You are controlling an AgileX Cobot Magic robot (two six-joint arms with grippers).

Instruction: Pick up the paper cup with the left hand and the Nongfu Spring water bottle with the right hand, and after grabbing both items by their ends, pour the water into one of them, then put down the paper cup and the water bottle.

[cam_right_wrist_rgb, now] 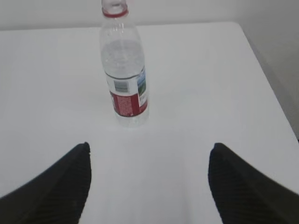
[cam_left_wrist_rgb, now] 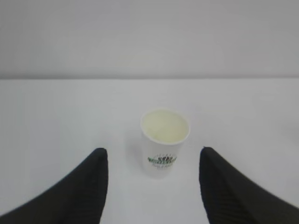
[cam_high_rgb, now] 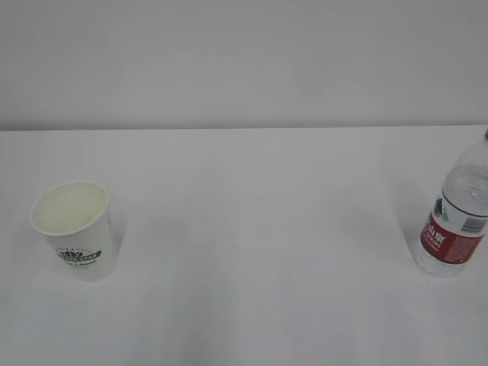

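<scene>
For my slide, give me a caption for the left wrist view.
Open left gripper lined up short of an upright paper cup on the white table.

bottle [cam_high_rgb: 455,217]: top cut by exterior view's right edge | cup [cam_high_rgb: 75,229] lettering: blurred, perhaps green, unreadable

The exterior view looks down at a slant across the white desk [cam_high_rgb: 252,229] toward the far wall, paper cup [cam_high_rgb: 76,229] near left, water bottle [cam_high_rgb: 456,217] at the right edge, partly cut off. The left wrist view sits high behind the left claw [cam_left_wrist_rgb: 152,179], facing the same cup [cam_left_wrist_rgb: 164,142] some way ahead. The right wrist view peers down past the right claw [cam_right_wrist_rgb: 149,182] at the bottle [cam_right_wrist_rgb: 125,70], the desk's right edge showing.
</scene>
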